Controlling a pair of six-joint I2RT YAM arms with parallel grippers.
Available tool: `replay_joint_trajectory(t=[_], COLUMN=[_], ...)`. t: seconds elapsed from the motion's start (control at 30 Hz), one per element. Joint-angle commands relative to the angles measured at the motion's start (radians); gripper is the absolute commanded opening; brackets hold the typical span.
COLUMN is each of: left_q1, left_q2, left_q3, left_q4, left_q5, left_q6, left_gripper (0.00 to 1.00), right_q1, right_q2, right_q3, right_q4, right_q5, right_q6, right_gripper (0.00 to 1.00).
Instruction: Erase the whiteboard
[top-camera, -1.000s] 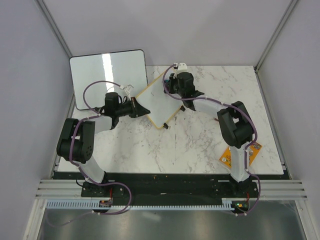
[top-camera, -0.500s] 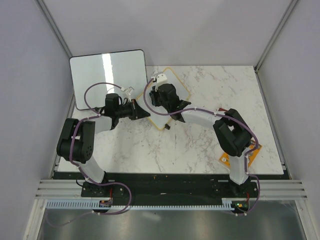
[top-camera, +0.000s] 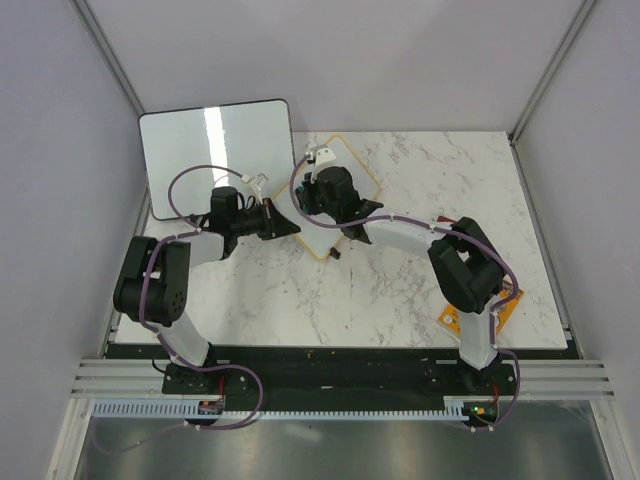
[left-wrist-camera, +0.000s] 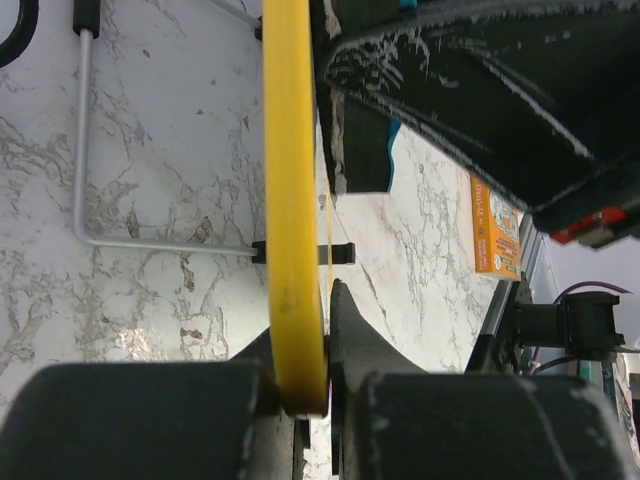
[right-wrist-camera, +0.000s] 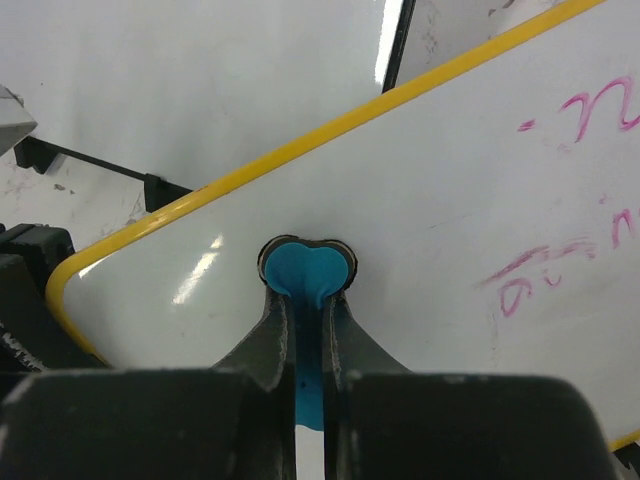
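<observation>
The whiteboard (top-camera: 357, 165), small with a yellow frame, stands tilted at the back middle of the marble table. My left gripper (top-camera: 286, 226) is shut on its left frame edge; the left wrist view shows the yellow frame (left-wrist-camera: 292, 200) pinched between the fingers of that gripper (left-wrist-camera: 315, 370). My right gripper (top-camera: 318, 195) is over the board's left part, shut on a blue eraser (right-wrist-camera: 306, 275) whose rounded head presses on the white surface. Pink-red handwriting (right-wrist-camera: 540, 275) shows to the right of the eraser. The right arm hides much of the board from above.
A larger blank glossy board (top-camera: 215, 155) lies at the back left, just behind the left gripper. An orange box (top-camera: 480, 310) sits by the right arm's base. The whiteboard's wire stand leg (left-wrist-camera: 85, 150) rests on the marble.
The right gripper with the eraser swept left across the whiteboard, from its right corner to its left part, and is still moving. The left gripper kept its hold.
</observation>
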Motion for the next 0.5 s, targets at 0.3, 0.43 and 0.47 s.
replay_joint_trajectory(t=[0.3,0.43,0.47], left_q1=[-0.076,-0.076,-0.074], left_q2=[-0.025,-0.027,-0.028], left_q3=[-0.006,-0.006,-0.007], left_q4=[-0.019,-0.019,-0.022], left_q5=[0.122,0.122,0.122], left_q6=[0.224,0.224,0.224], left_gripper=[0.02,0.02,0.02], right_q1=[-0.256,-0.303,-0.312], right_q2=[0.249,0.306,0.315], right_q3=[0.05,0.109,0.126], right_q4=[-0.274,-0.336,-0.344], right_q5=[-0.072,-0.048,-0.045], right_q6=[0.102,0.162,0.168], right_gripper=[0.0,0.0,0.0])
